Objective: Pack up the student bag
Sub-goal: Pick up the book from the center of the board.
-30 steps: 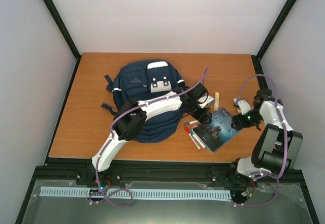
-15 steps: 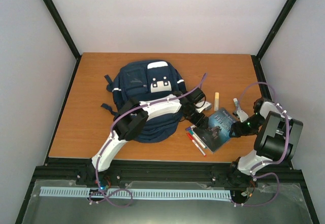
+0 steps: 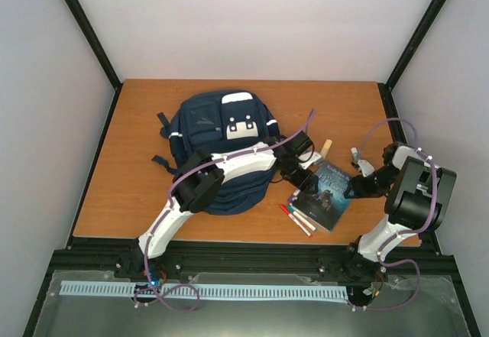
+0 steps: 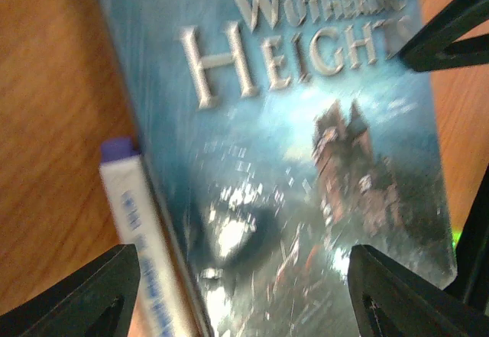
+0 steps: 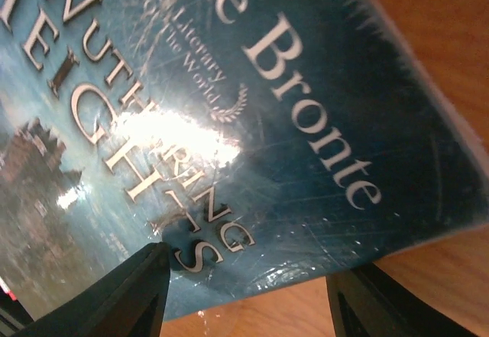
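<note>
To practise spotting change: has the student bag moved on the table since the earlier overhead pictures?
No. The student bag lies in the same spot relative to the table and its far edge, and its white patch sits where it did.

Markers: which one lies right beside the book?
The purple-capped white marker, lying along the book's edge; the red-capped marker lies farther from it.

Left arm [image 3: 229, 161]: white link shells, black joint housings, purple cable [image 3: 309, 118] looped alongside. Right arm [image 3: 412, 199]: same scheme, bulky black mid-arm block. Left gripper [image 4: 241, 272], right gripper [image 5: 248, 268]: matte black wedge fingers at 7 and 5 o'clock.
</note>
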